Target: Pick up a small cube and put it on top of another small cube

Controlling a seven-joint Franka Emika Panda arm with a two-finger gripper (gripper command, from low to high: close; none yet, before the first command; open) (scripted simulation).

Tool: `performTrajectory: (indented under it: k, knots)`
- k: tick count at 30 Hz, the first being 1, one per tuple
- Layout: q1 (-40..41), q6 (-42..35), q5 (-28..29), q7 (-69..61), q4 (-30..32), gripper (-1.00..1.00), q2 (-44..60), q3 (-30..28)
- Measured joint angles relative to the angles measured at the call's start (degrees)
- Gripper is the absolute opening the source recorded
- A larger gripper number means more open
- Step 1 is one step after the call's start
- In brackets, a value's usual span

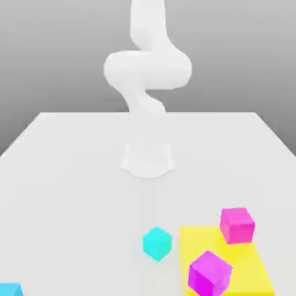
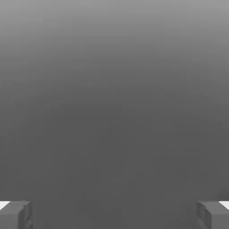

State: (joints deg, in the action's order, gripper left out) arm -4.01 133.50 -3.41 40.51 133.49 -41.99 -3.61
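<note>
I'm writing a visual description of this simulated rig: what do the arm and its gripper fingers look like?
The arm is plain white with smooth, rounded, tube-like links, rising from a round white base on the white table. No cables or markings show. In the hand view, the fingertips are blocky and grey, with white upper edges.

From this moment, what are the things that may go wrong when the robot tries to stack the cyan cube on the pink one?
1. The pink cube sits at the yellow slab's corner, so a slightly off placement may tip the cyan cube off.
2. The purple cube lies close by; the open gripper might bump it or mistake it for the target.
3. Another cyan cube at the table edge could be grasped instead.
</note>
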Motion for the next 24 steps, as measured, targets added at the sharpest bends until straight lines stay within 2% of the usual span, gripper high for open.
performTrajectory:
  k: [10,18,24]
  knots:
    - [-14.23,6.31,-13.91,-21.55,6.69,0.00,16.41,-11.55]
    - [-20.53,10.97,-23.45,-37.46,11.85,0.00,29.49,-14.76]
    - [-22.71,15.70,-26.14,-46.20,16.08,0.00,37.78,-14.72]
